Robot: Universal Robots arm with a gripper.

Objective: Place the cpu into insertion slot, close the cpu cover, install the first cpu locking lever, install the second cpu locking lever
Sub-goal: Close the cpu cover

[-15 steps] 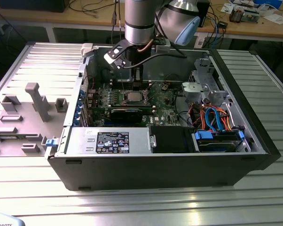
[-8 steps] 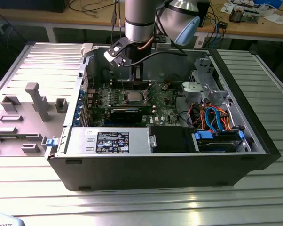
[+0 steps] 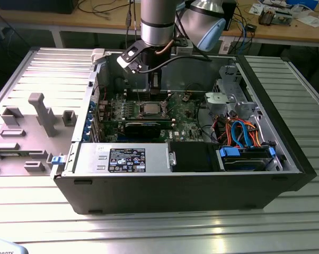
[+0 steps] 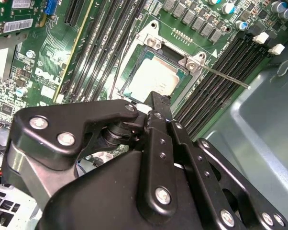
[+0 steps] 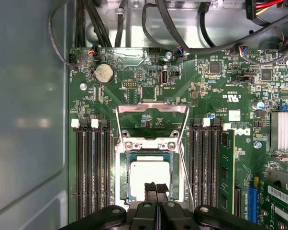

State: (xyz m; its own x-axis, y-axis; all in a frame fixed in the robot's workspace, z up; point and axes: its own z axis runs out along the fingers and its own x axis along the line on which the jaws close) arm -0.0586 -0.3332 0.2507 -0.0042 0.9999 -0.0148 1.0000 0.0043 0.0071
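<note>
Black fingertips of the gripper are pressed together with nothing visible between them, and they hang directly over one edge of the cpu. The chip appears to lie inside the insertion slot, its dull silver top showing within the pale rim. In the exterior view it sits at 6 o'clock, just under the gripper. Green cards are at the socket's 6 o'clock, and orange and blue drive cables are well off at 4 o'clock. The cpu cover is swung open, its window lying over bare motherboard. A thin locking lever juts free beside the socket. The main risk I judge is the closed fingers dragging or pressing off-centre on the chip. That could tilt it in the socket and damage the contacts beneath. A chip that is not fully flush would also be crushed once the frame comes down. The loose lever could snag a finger, and the memory slots on both sides leave little room for sideways error.
</note>
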